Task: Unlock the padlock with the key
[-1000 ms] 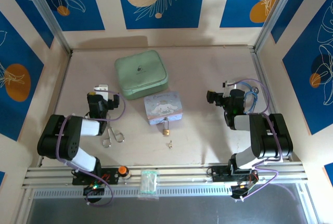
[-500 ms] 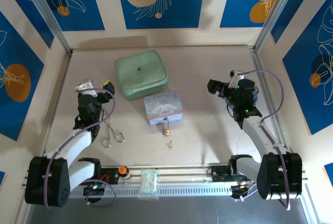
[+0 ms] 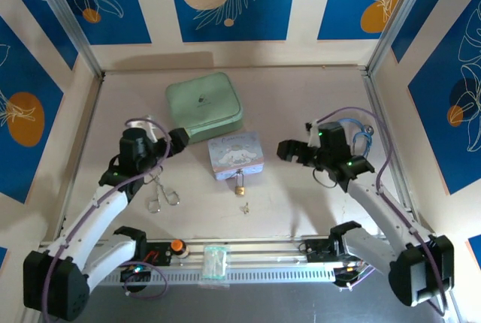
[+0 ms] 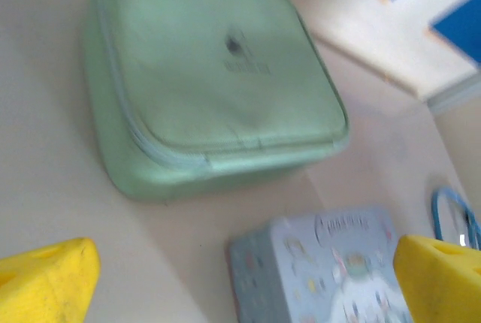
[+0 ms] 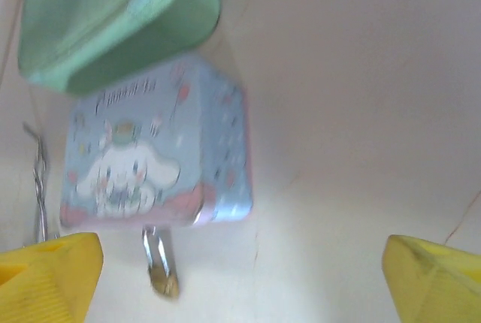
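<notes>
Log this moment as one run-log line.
left fingers open, empty | right fingers open, empty | padlock at front edge of tin | key lying loose near padlock

A mint-green zippered case (image 3: 204, 107) lay flat toward the rear of the beige table (image 3: 301, 105). A pastel cartoon tin (image 3: 237, 155) sat just beside the case's front right corner, lid closed. Silver scissors (image 3: 161, 195) lay left of the tin, well apart from it. A small clear packet (image 3: 215, 261) rested on the front rail (image 3: 263, 252).
</notes>
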